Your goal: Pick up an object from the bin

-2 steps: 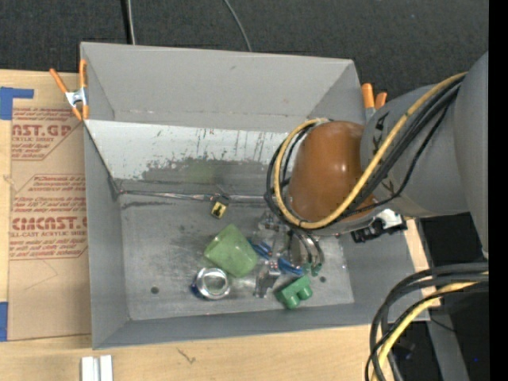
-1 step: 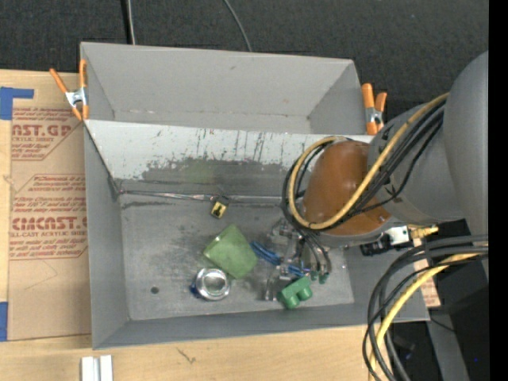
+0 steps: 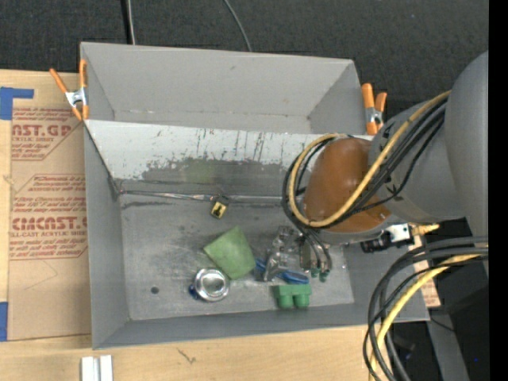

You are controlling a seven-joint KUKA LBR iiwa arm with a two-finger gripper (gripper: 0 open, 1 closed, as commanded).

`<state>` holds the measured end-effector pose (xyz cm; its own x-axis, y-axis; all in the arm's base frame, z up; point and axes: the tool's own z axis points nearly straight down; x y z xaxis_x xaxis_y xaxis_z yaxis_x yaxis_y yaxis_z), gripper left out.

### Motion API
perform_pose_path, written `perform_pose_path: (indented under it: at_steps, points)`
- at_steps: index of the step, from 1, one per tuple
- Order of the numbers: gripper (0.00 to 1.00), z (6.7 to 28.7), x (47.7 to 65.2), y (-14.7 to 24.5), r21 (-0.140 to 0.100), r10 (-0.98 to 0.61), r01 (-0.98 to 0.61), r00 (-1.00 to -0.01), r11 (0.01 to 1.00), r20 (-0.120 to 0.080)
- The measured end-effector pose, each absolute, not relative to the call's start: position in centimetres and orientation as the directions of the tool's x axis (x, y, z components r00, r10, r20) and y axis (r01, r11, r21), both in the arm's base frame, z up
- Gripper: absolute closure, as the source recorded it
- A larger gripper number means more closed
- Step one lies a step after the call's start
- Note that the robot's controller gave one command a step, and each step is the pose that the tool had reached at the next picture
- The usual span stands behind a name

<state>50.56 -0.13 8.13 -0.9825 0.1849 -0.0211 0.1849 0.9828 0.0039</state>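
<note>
My gripper (image 3: pixel 287 255) hangs low over the bin floor at the front right, below the arm's wrist. Right beneath it lies a small blue thing (image 3: pixel 294 277), partly hidden by the gripper. A green block with two round studs (image 3: pixel 291 296) sits just in front of that, near the bin's front wall. To the gripper's left rests a pale green soft wedge (image 3: pixel 230 251), a short gap away. A silver round can (image 3: pixel 211 284) lies in front of the wedge, with a bit of blue at its left side.
A small yellow and black piece (image 3: pixel 217 208) lies by the foot of the sloping back wall. The arm with its looping cables covers the bin's right side.
</note>
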Motion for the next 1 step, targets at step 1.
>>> perform_pose_path:
  at_steps: [1]
  points:
    - [1.00, 25.73, 51.23, 0.77, 0.003, 0.246, 0.246, -0.969, 0.969, -0.009]
